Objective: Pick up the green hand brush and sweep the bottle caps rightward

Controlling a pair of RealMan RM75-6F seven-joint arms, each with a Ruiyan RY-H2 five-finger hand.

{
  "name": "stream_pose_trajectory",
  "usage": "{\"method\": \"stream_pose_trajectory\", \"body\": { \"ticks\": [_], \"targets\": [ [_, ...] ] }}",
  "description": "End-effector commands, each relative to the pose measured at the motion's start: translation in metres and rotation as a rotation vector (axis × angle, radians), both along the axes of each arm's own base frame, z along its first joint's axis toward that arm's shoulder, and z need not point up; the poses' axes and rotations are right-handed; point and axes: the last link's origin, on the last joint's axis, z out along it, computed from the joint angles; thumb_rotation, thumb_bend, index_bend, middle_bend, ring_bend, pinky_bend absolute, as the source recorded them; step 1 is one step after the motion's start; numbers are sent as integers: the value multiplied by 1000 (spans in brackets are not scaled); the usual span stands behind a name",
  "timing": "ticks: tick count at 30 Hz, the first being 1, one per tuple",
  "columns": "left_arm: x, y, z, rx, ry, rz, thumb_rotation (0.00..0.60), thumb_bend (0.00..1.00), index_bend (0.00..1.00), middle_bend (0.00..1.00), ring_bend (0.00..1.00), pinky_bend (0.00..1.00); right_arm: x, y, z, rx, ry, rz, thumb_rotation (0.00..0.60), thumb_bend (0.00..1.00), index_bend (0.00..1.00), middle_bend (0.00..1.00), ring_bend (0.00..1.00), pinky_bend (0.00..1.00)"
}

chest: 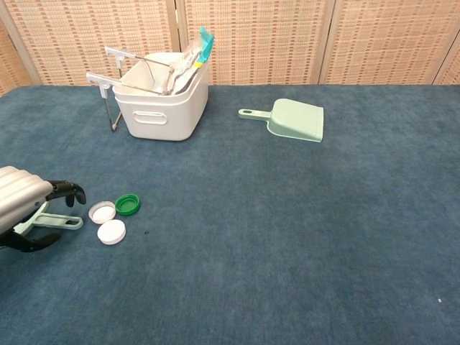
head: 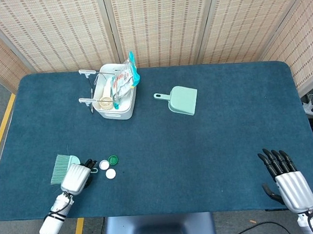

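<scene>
The green hand brush point(head: 60, 168) lies flat at the table's front left, its handle point(chest: 63, 221) pointing right toward the caps. My left hand point(head: 78, 176) point(chest: 26, 204) hangs over the handle; fingers and thumb are apart on either side of it, and no grip shows. Just right of the handle lie three bottle caps: a white one point(head: 104, 165) point(chest: 102, 212), a green one point(head: 113, 160) point(chest: 127, 205) and another white one point(head: 110, 174) point(chest: 111, 231). My right hand point(head: 283, 177) stays at the front right with fingers spread, holding nothing; the chest view does not show it.
A white basket point(head: 126, 111) point(chest: 159, 121) stuffed with utensils and packets stands at the back left. To its right a green dustpan point(head: 183, 100) point(chest: 296, 120) lies flat. Blue felt stretches bare to the right of the caps.
</scene>
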Motion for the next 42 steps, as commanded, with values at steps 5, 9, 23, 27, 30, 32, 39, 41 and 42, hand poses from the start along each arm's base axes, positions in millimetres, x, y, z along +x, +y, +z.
{"method": "stream_pose_trajectory", "body": {
  "ticks": [5, 9, 23, 27, 30, 32, 39, 41, 42],
  "targets": [
    [-6, 5, -5, 0, 45, 19, 600, 302, 330, 363, 674, 898, 0, 0, 2, -4, -4, -2, 600, 267, 0, 7, 0, 0],
    [-6, 4, -4, 14, 50, 5, 600, 301, 342, 382, 675, 901, 0, 0, 2, -1, -4, -2, 600, 266, 0, 7, 0, 0],
    [-9, 5, -3, 35, 87, -2, 600, 320, 435, 506, 681, 907, 0, 1, 2, -2, -2, -2, 600, 267, 0, 7, 0, 0],
    [-11, 5, -1, 48, 99, -2, 600, 332, 492, 568, 684, 911, 0, 1, 2, -1, -3, -4, 600, 267, 0, 7, 0, 0],
    [-11, 5, 1, 63, 105, -11, 600, 377, 561, 641, 692, 916, 0, 1, 2, 1, -3, -4, 600, 267, 0, 7, 0, 0],
    [-9, 4, 4, 79, 89, -21, 600, 432, 608, 690, 704, 923, 0, 1, 1, 3, -3, -4, 600, 266, 0, 7, 0, 0],
    [4, -4, 18, 124, -105, -67, 600, 602, 783, 875, 761, 961, 0, 2, 0, 7, -4, -1, 600, 267, 0, 7, 0, 0],
    [10, -4, 25, 113, -208, -94, 600, 604, 786, 877, 763, 961, 1, 2, 0, 8, -5, 0, 600, 267, 0, 7, 0, 0],
    [16, -5, 30, 101, -289, -112, 600, 606, 788, 879, 765, 961, 1, 2, 0, 10, -5, 0, 600, 267, 0, 7, 0, 0]
  ]
}}
